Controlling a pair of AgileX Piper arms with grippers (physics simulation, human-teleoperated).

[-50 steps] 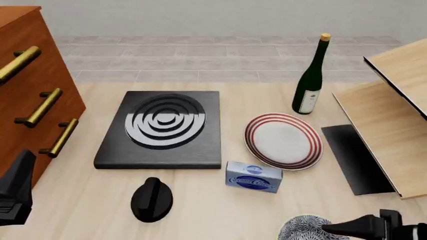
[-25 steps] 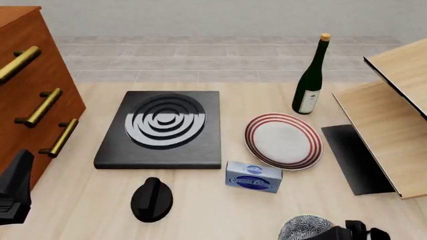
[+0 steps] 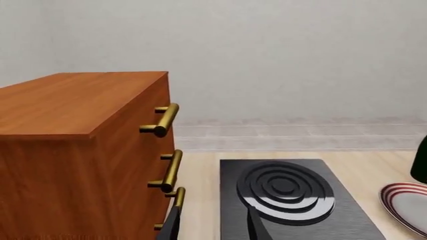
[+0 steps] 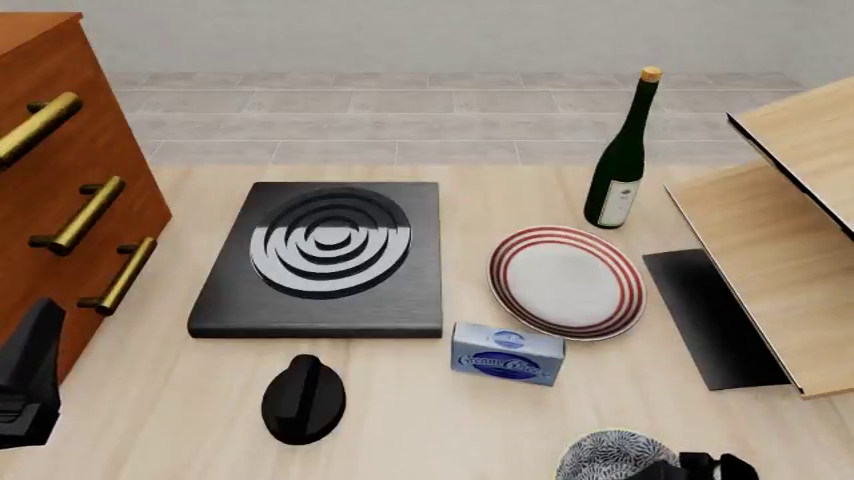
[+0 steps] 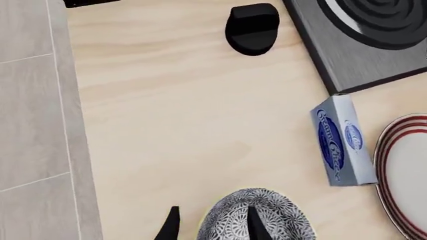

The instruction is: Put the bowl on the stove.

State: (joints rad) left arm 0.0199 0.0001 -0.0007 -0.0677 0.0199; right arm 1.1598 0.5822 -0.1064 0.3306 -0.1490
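Pale wooden surface [image 4: 400,400] carries the stove [image 4: 327,255]; our right gripper [image 5: 210,225] straddles the bowl [image 5: 257,217] rim, open, to lift it; left gripper [image 3: 213,225] idles open.

Plate [image 4: 567,281] right of stove [image 4: 324,257].

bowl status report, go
Right pincer open, straddling rim of bowl. Left pincer open, idle by stove. Blue box and knob between.
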